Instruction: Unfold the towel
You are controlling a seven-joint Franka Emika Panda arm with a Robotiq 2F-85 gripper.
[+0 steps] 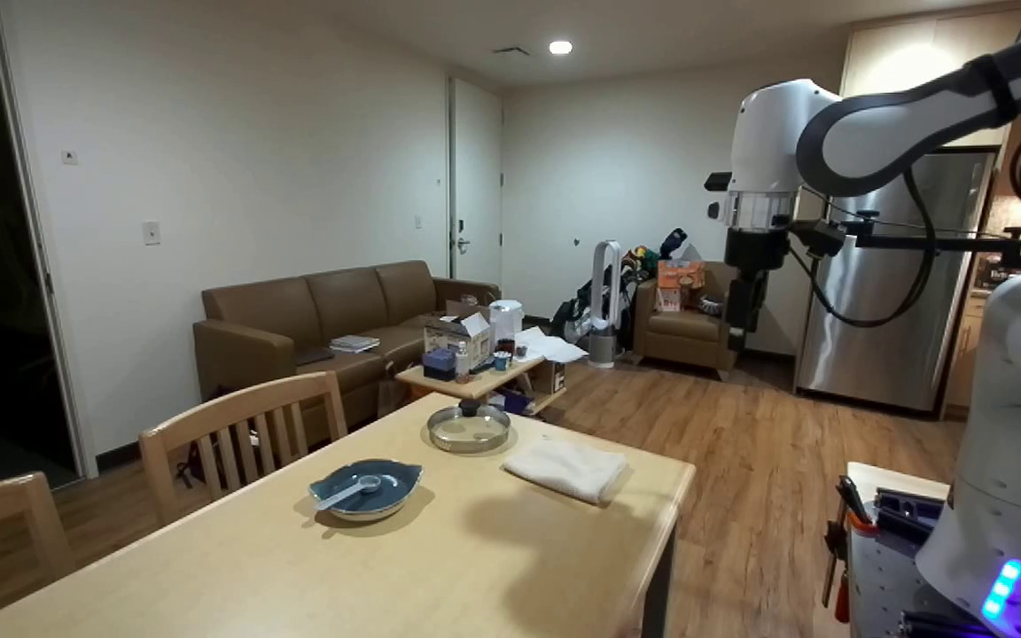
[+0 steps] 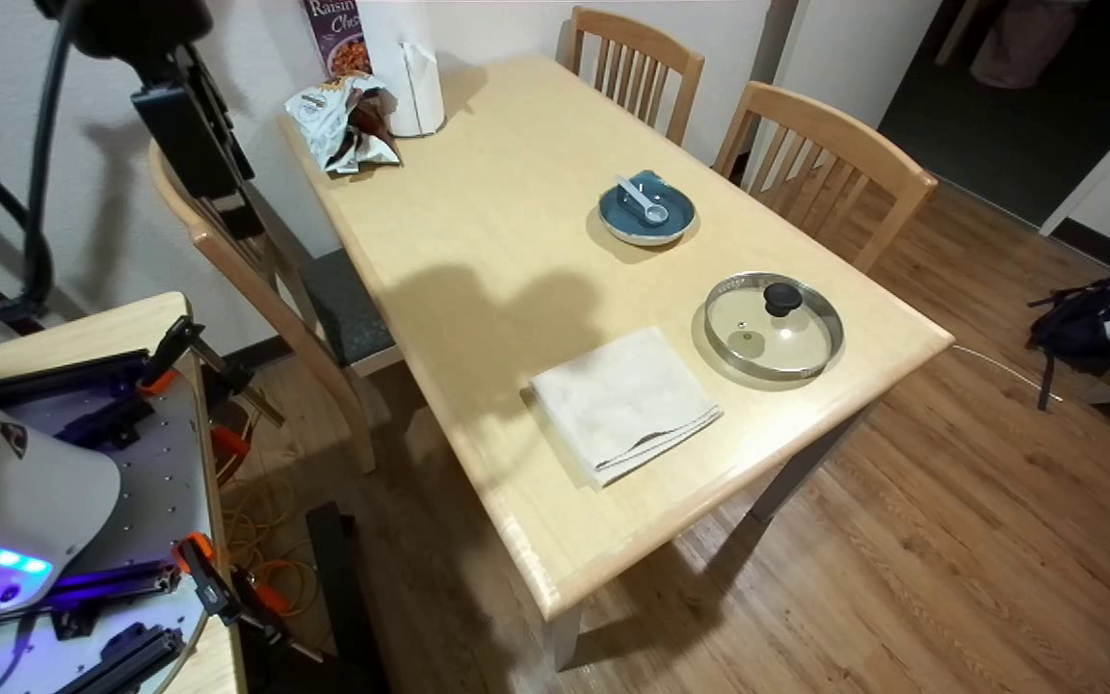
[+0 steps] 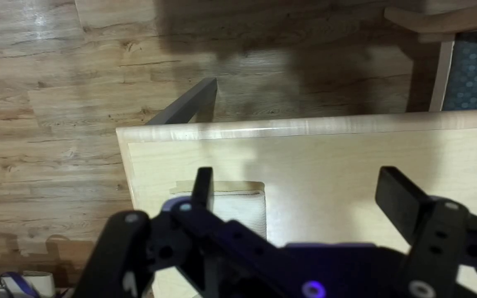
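The white towel [image 1: 566,468] lies folded into a flat rectangle on the wooden table. It also shows in an exterior view [image 2: 621,405], near the table's end, with its layered edges along one side. In the wrist view part of the towel [image 3: 240,210] shows behind the left finger; the rest is hidden by the gripper. My gripper [image 3: 296,178] is open and empty, its fingers wide apart. It hangs well above the table and touches nothing, as both exterior views show [image 1: 744,323] [image 2: 232,207].
The table [image 2: 507,193] also bears a blue dish [image 2: 663,224] with a measuring spoon [image 2: 642,200], and a glass lid [image 2: 753,352] beside the towel. A paper roll [image 2: 406,77] and snack bag [image 2: 343,120] stand at the far end. Chairs [image 2: 834,164] line the table.
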